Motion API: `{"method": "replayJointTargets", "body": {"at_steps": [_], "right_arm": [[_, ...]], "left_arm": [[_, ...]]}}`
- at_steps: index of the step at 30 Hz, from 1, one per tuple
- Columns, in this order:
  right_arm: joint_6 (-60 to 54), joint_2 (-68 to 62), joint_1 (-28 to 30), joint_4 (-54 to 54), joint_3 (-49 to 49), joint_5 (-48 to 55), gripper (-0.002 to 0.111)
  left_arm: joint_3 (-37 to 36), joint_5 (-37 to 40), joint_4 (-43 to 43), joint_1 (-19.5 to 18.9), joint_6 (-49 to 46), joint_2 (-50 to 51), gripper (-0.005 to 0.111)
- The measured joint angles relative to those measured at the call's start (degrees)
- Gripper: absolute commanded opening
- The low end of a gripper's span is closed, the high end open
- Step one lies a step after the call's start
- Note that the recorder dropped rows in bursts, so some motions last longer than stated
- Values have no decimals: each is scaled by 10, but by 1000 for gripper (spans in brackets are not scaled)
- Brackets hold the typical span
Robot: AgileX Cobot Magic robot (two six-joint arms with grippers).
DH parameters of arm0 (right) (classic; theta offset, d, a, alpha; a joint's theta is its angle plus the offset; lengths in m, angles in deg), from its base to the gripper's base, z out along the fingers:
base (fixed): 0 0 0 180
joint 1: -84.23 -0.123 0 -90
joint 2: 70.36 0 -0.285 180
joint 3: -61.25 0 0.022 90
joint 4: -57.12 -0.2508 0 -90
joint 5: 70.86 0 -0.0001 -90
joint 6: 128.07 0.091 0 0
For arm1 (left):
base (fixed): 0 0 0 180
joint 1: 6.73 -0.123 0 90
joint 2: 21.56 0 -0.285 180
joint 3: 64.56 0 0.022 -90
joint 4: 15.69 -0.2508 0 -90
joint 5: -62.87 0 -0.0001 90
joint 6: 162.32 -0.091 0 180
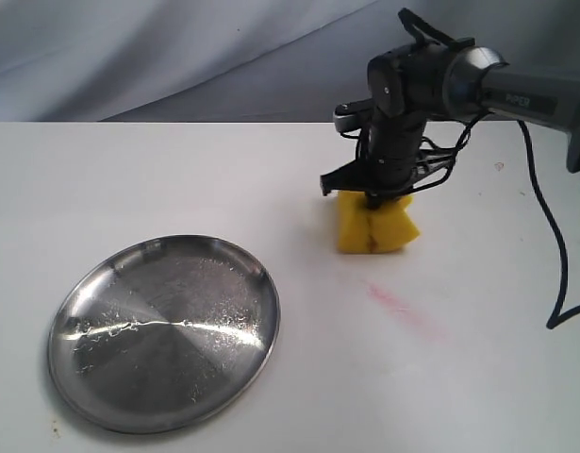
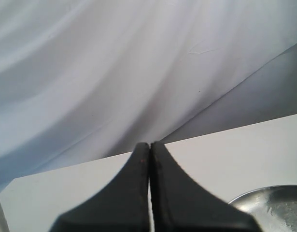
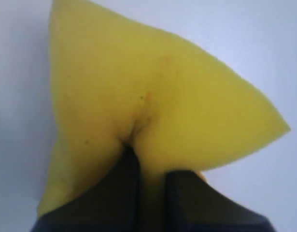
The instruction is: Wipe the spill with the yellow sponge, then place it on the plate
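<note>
The yellow sponge (image 1: pixel 375 226) rests on the white table right of centre, pinched in the middle by my right gripper (image 1: pixel 374 201), which comes down on it from above and is shut on it. In the right wrist view the sponge (image 3: pixel 153 101) bulges out on both sides of the dark fingers (image 3: pixel 124 193). The silver plate (image 1: pixel 74 321) lies at the front left, apart from the sponge. The spill is visible as a faint pinkish-red smear in front of the sponge. My left gripper (image 2: pixel 149 147) is shut on nothing, with the plate's rim (image 2: pixel 245 197) beside it.
A faint pinkish-red smear (image 1: pixel 403 310) marks the table in front of the sponge. The right arm's black cable (image 1: pixel 554 236) hangs at the right edge. A grey cloth backdrop (image 1: pixel 176 57) rises behind the table.
</note>
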Motion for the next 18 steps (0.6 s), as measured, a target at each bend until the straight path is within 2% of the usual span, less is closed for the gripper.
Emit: {"method": "replayJointTargets", "body": {"at_steps": [4,9,13,18], "right_arm": [[-49,-4,-5,-169,1,-75,0],[-71,-8,-23,-225,2,-111,0],[-59,-8,-29,-174,2,-85,0],[18,-3,-33,14,1,0,0]], "left_arm": [[0,0,0,0,0,0,0],[0,0,0,0,0,0,0],[0,0,0,0,0,0,0],[0,0,0,0,0,0,0]]}}
